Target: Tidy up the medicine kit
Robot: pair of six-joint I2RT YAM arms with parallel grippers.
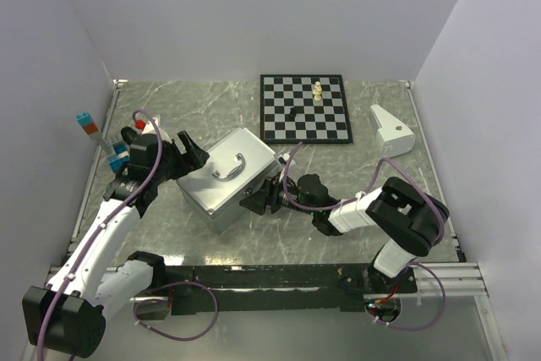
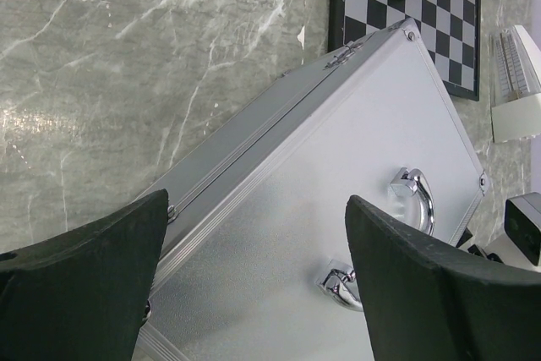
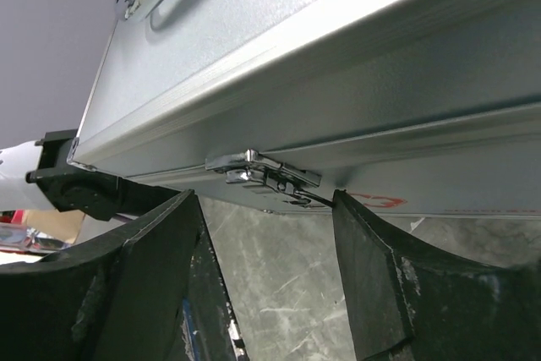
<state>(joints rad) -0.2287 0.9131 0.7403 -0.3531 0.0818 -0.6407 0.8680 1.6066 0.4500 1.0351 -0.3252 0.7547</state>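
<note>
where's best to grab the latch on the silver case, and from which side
Likely pinch the chrome latch across its width, coming level at the silver case wall facing the right gripper. It stands proud of that otherwise flat wall, so the jaws can straddle it.

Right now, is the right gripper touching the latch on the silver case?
Cannot tell. In the right wrist view the latch sits inside the right gripper, but its end runs right up to one fingertip, with no clear gap.
</note>
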